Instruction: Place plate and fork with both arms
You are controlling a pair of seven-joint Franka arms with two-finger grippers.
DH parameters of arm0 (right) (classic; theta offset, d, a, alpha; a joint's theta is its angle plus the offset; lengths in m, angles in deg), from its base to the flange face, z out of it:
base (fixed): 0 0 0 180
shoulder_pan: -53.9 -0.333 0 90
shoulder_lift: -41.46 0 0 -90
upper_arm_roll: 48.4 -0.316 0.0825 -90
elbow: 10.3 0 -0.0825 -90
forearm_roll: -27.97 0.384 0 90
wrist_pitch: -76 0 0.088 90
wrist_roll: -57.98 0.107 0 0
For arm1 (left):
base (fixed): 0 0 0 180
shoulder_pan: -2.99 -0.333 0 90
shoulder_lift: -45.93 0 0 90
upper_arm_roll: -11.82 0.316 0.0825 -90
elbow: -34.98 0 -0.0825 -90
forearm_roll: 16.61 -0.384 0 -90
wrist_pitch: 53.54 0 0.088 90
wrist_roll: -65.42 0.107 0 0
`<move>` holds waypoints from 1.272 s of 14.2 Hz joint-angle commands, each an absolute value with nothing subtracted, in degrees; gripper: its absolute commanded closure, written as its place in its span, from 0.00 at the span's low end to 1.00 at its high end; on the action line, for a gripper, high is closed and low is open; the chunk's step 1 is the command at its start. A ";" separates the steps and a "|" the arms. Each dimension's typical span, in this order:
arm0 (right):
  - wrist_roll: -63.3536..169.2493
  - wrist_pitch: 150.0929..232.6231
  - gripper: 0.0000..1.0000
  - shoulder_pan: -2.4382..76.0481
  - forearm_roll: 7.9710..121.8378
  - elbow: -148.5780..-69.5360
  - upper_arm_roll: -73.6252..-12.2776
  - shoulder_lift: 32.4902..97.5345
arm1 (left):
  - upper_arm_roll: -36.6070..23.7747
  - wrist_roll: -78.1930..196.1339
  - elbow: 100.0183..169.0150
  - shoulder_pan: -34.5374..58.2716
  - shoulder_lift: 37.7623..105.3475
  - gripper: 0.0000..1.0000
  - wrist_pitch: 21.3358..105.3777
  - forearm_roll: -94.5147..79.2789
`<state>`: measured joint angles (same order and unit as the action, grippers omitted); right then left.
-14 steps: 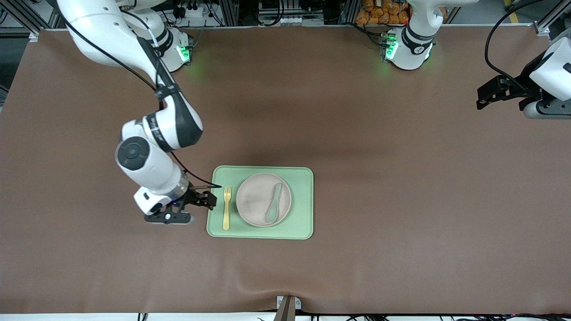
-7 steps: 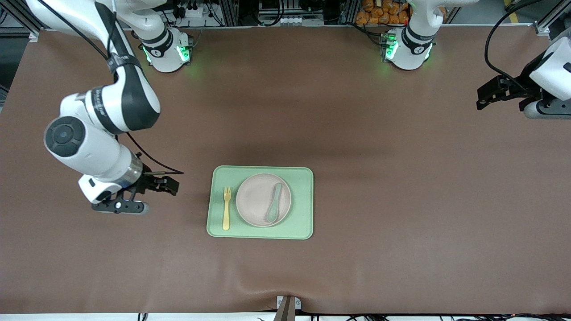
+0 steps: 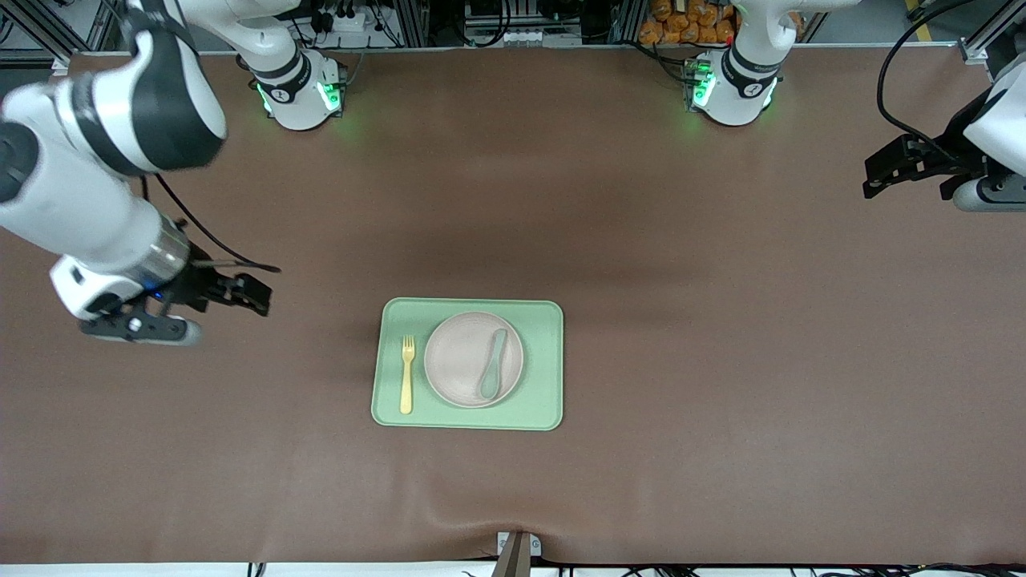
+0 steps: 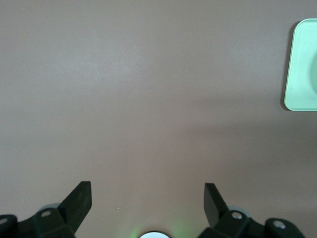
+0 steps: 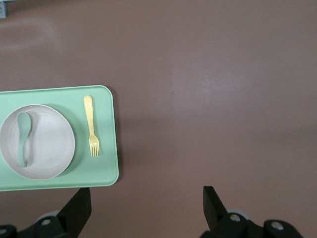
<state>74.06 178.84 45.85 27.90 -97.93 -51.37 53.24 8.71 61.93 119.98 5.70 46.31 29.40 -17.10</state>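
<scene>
The round beige-pink plate (image 3: 458, 362) (image 5: 49, 144) lies on a light-green tray (image 3: 545, 405) (image 5: 106, 158). The pale-yellow fork (image 3: 407, 374) (image 5: 90, 125) lies flat on the tray beside the plate, toward the right arm's end. My right gripper (image 3: 255, 295) (image 5: 147, 196) hangs open and empty over bare table, well clear of the tray toward the right arm's end. My left gripper (image 3: 875, 178) (image 4: 147, 191) is open and empty over the table's edge at the left arm's end, where that arm waits.
A grey-green spoon (image 3: 491, 365) (image 5: 22, 138) rests on the plate. The brown mat (image 3: 721, 320) covers the table. Two tray corners show in the left wrist view. The two arm bases stand along the table's edge farthest from the front camera.
My right gripper has drawn away from the tray's fork side toward the right arm's end of the table, open throughout. The left arm has barely shifted.
</scene>
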 commanded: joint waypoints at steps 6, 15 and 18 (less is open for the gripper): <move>63.88 169.01 0.00 53.38 29.03 -99.94 -55.08 40.69 | 8.22 61.47 119.88 6.16 46.28 0.00 29.51 -17.05; 59.30 165.19 0.00 55.39 28.24 -105.65 -54.11 33.01 | 8.22 62.34 119.97 6.07 46.29 0.00 29.43 -16.96; 58.86 168.98 0.00 55.92 27.62 -102.25 -52.80 38.28 | 8.13 62.52 119.97 6.16 46.29 0.00 29.43 -17.14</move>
<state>60.27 167.47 54.59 27.89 -104.61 -53.07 35.10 8.26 61.94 120.21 6.12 46.40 29.40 -17.10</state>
